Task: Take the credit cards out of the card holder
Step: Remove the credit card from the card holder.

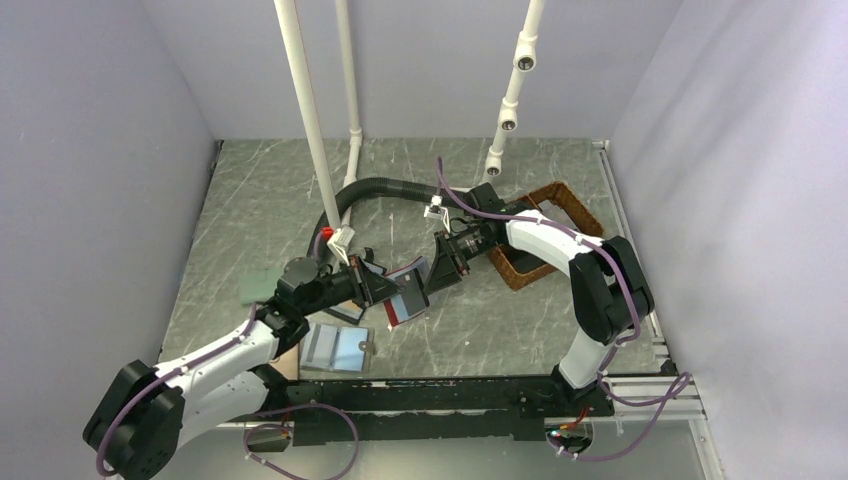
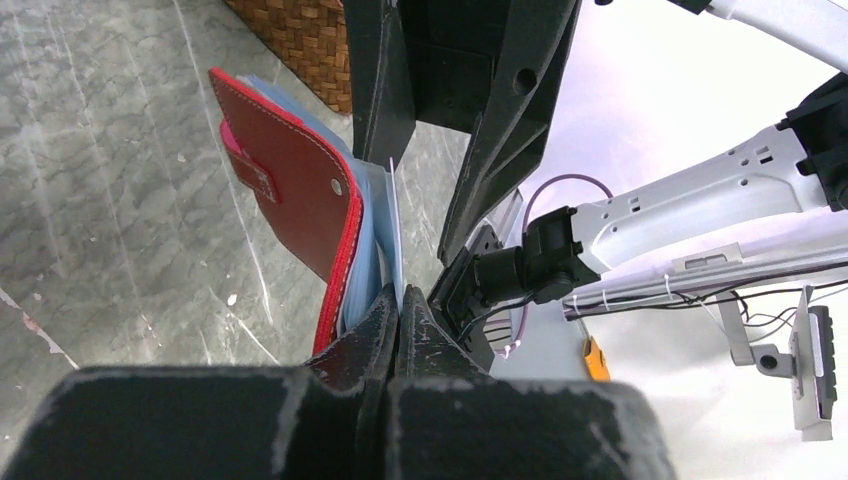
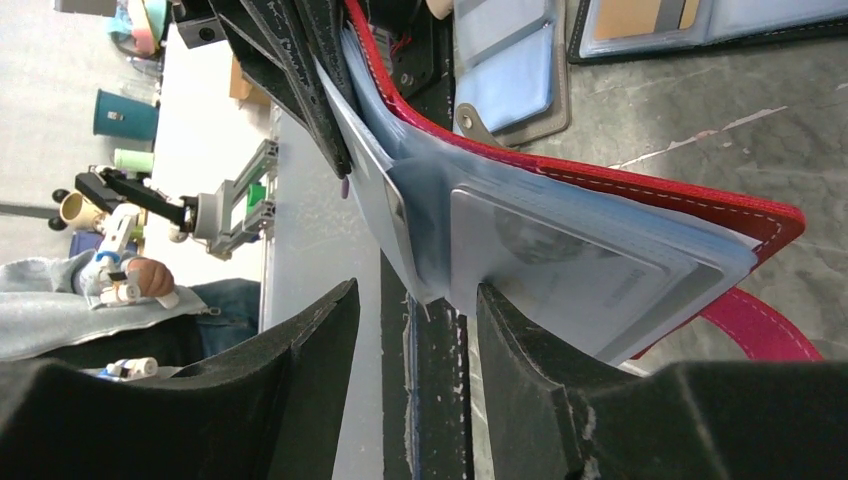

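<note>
The red card holder [image 1: 403,308] hangs open above the table between the two arms. My left gripper [image 2: 402,305] is shut on the lower edge of one of its blue-grey clear sleeves; the red cover [image 2: 300,190] with its pull tab stands to the left of that. My right gripper [image 3: 415,300] faces it from the other side, open, and the corner of a sleeve hangs just into the gap, against the right fingertip [image 3: 495,310]. One of the credit cards [image 3: 570,262] shows pale through a sleeve. From above, my left gripper [image 1: 385,290] and my right gripper [image 1: 430,278] meet at the holder.
A brown woven basket [image 1: 545,235] stands behind the right arm. Another open wallet with blue panels [image 1: 335,347] lies on the table near the left arm, and a grey-blue folding wallet [image 3: 510,70] lies beside it. White pipes [image 1: 310,110] rise at the back.
</note>
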